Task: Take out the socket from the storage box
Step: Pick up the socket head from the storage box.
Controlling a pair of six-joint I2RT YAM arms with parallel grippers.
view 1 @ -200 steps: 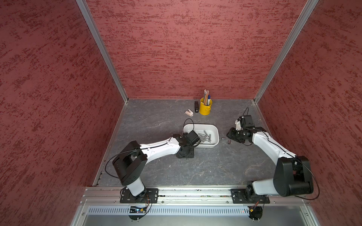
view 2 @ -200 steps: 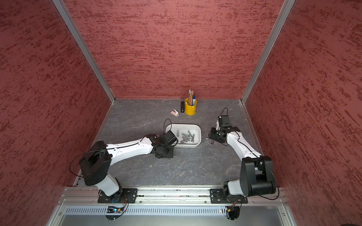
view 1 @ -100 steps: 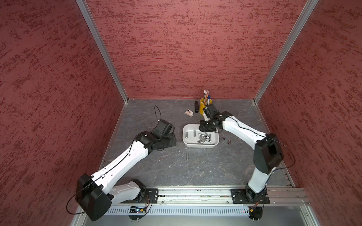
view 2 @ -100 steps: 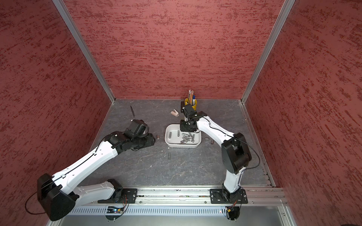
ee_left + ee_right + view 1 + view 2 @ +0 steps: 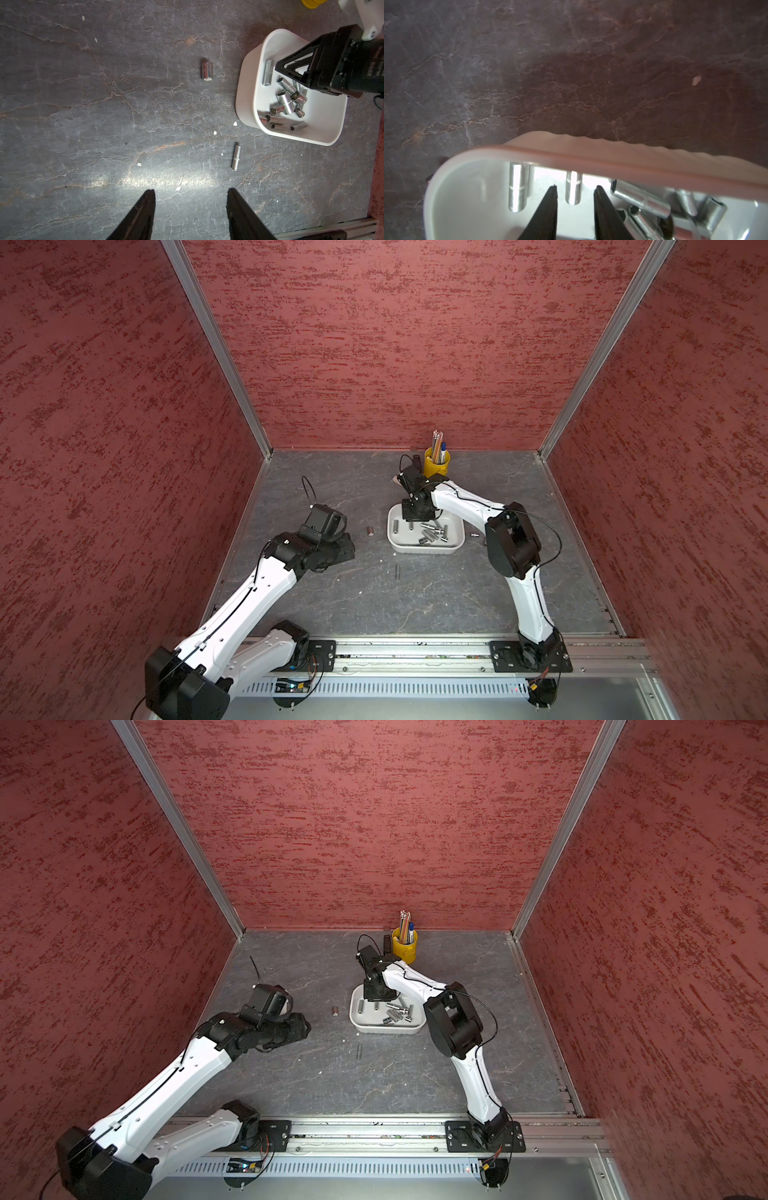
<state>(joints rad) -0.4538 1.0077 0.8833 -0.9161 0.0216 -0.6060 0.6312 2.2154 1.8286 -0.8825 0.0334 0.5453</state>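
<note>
The white storage box (image 5: 419,549) (image 5: 386,1029) sits mid-table with several chrome sockets (image 5: 432,533) in it. My right gripper (image 5: 409,515) (image 5: 376,995) reaches down into its far left end. In the right wrist view its jaws (image 5: 574,187) stand open on either side of one small socket (image 5: 573,191) lying on the box floor, with a gap on each side. A larger socket (image 5: 518,191) lies beside it. My left gripper (image 5: 347,546) (image 5: 190,190) hangs open and empty over bare table to the left of the box.
A short socket (image 5: 369,531) (image 5: 207,71) lies on the table left of the box. A long one (image 5: 397,571) (image 5: 236,158) lies in front of it. Another small one (image 5: 475,535) is to the box's right. A yellow pen cup (image 5: 436,464) stands behind the right gripper.
The left arm has drawn back from the box to the left. The right gripper has swung from the table right of the box into its far left end, and its jaws have narrowed.
</note>
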